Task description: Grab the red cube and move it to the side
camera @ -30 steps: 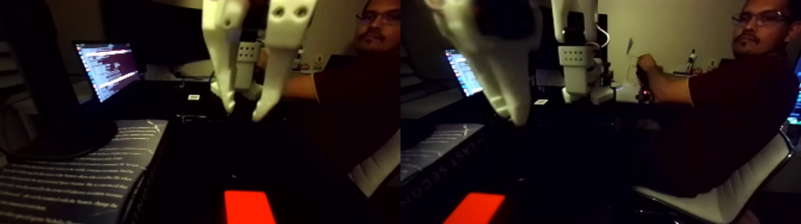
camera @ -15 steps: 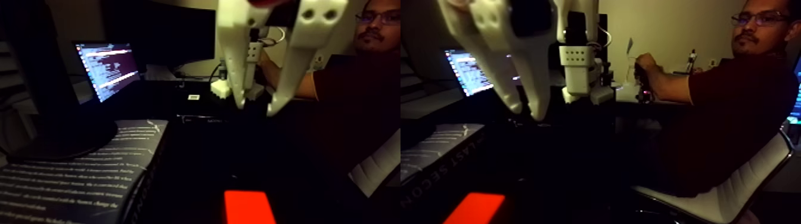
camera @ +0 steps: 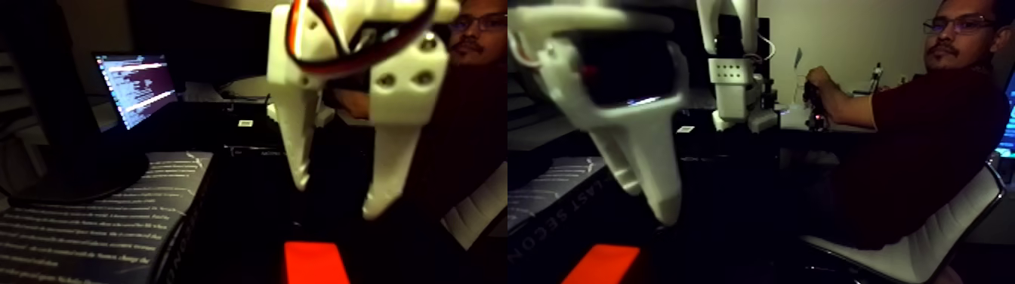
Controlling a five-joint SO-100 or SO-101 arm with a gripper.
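I've brought the hand [camera: 336, 200] down a good way over the last second: in the left half of the fixed view its two white fingers [camera: 300, 162] now hang just above the red cube [camera: 313, 263], where a moment ago they sat high near the top of the frame. The fingers are spread apart with nothing between them, and the gap looks wide enough to take the cube, so I judge this as the last stretch of the approach before closing. The cube has not shifted; it sits on the dark counter [camera: 242, 226] at the bottom edge, cut off by the frame so I see only part of it. In the right half the hand is blurred and seen from the side, so I can't tell how well it lines up with the cube in depth. The counter is nearly black and its edges are lost. A printed book [camera: 98, 219] lies to the left, and a seated person [camera: 929, 143] works the leader arm behind.
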